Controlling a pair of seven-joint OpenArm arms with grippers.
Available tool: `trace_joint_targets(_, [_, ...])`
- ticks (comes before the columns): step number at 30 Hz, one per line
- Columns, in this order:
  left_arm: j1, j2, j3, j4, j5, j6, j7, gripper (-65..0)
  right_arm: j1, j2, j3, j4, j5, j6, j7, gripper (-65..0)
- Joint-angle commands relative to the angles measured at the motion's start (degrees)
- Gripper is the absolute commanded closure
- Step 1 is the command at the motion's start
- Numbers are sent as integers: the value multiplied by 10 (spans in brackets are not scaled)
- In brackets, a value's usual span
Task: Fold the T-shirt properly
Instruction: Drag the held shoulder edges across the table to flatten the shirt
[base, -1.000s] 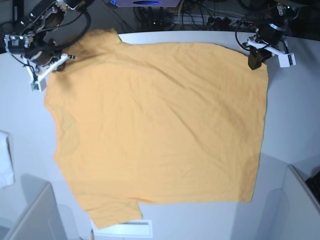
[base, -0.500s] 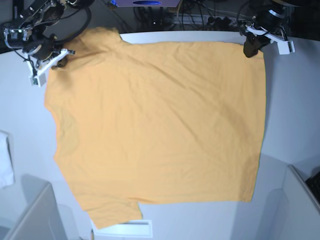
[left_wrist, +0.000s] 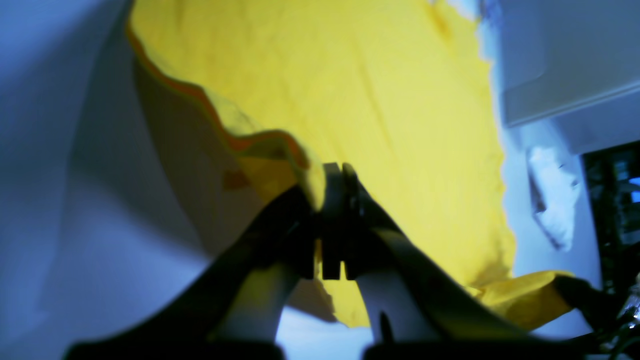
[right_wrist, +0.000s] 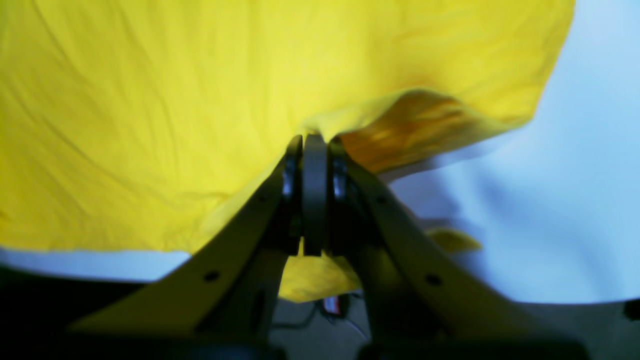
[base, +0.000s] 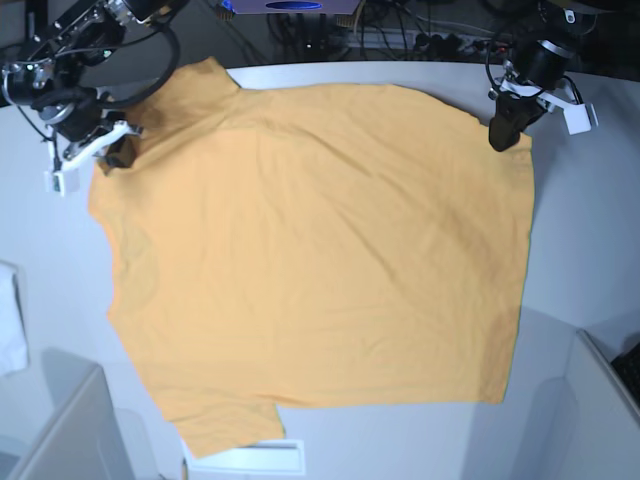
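Since a second ago the left end effector (base: 507, 128) has gone toward the far edge and come back in over the T-shirt (base: 320, 260), carrying its corner inward; the right end effector (base: 113, 155) has slid a little toward the near side, tugging the shoulder with it. Both are clamped shut on the T-shirt, each pinching a raised fold of fabric between closed jaws, as both wrist views show. The T-shirt lies spread nearly flat on the pale surface (base: 585, 230), filling most of it, its long axis running across the base view: hem at that view's right, shoulders and sleeves at its left, one sleeve toward the near edge. It is plain light orange, unprinted, thin, with shallow wrinkles fanning from the two pinched corners.
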Motion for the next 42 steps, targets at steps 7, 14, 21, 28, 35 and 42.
trace_joint_targets(7, [-36, -1, -4, 8, -34, 27, -8, 0, 28, 25, 11, 10, 62, -63, 9, 0])
trace_joint_targets(14, [-58, -1, -4, 7, -33, 36, -10, 0, 47, 29, 11, 7, 62, -71, 9, 0])
trace_joint_targets(21, [-60, 15, -79, 6, -54, 36, -7, 0, 80, 40, 11, -30, 24, -71, 9, 0])
trace_joint_targets(28, [-58, 15, -87, 6, -91, 36, -7, 0, 91, 38, 11, -35, 20, -71, 9, 0])
trace_joint_targets(35, [-59, 15, -87, 5, -91, 36, -7, 0, 105, 38, 5, -38, 20, -71, 9, 0])
trace_joint_targets(42, [-54, 17, -91, 2, -58, 36, -7, 0, 120, 37, -69, -61, -30, -72, 9, 0])
